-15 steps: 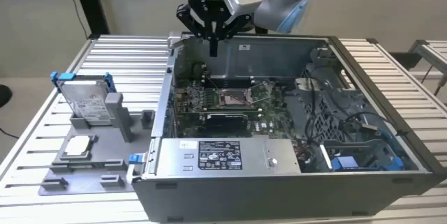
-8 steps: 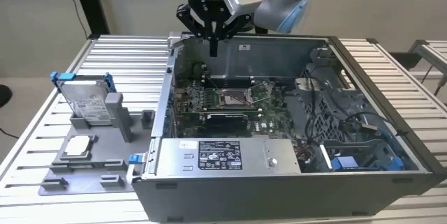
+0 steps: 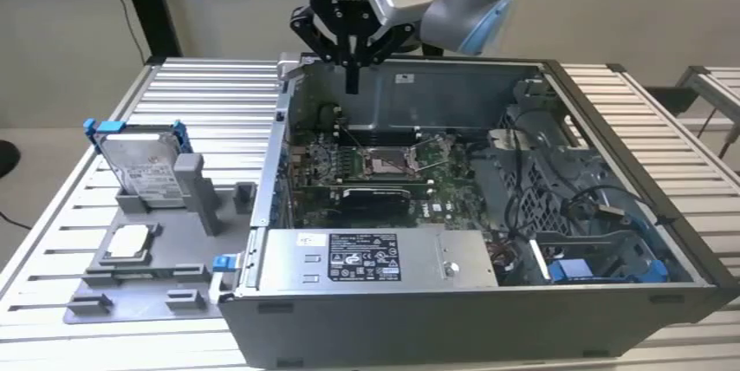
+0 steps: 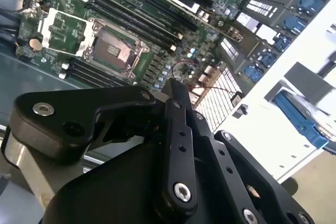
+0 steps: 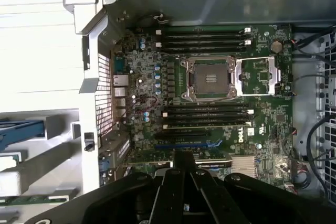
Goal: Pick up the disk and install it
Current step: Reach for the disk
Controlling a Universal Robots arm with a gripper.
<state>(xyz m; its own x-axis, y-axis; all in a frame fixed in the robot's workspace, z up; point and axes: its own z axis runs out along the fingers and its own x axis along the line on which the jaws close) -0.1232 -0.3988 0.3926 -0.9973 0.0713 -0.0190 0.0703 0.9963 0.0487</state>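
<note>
**Arm pose.** The arm (image 3: 463,7) is entering at the upper centre of the exterior view. Its wrist is holding the gripper (image 3: 350,83) vertical, with the fingers pointing straight down. The gripper is hovering over the rear-wall side of the open case (image 3: 463,323), above the motherboard (image 3: 382,167) and not touching it. The jaws are pressing together and gripping nothing; both wrist views are showing them as one closed black wedge above the board.

**Disk.** The disk (image 3: 145,172) is standing upright in a grey rack (image 3: 173,258) on the slatted table (image 3: 197,85). It is at the exterior view's left, outside the case and well apart from the gripper.
</note>
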